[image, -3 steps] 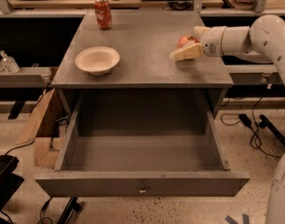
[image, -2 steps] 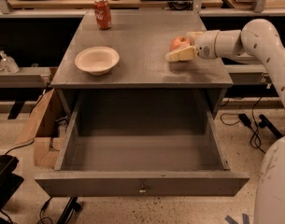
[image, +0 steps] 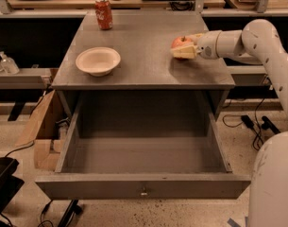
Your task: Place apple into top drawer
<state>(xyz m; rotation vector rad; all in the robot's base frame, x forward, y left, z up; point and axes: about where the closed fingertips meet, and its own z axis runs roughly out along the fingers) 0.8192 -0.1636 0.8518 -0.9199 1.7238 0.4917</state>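
Observation:
The apple [image: 182,41], red with yellowish patches, is at the right side of the grey cabinet top [image: 143,37]. My gripper [image: 179,47] reaches in from the right and is closing around the apple, with one pale finger [image: 184,53] in front of it, low over the tabletop. The top drawer [image: 143,185] is pulled fully open below, with its small knob at the centre of the front panel. Its inside shows nothing in it.
A white bowl [image: 97,60] sits on the left of the top. A red soda can [image: 104,7] stands at the back left. A cardboard box [image: 39,136] is on the floor at left, and cables [image: 257,122] lie at right. My white arm [image: 257,37] spans the right side.
My gripper has moved a little to the left over the tabletop, and the apple has moved with it. The drawer, bowl and can have not moved.

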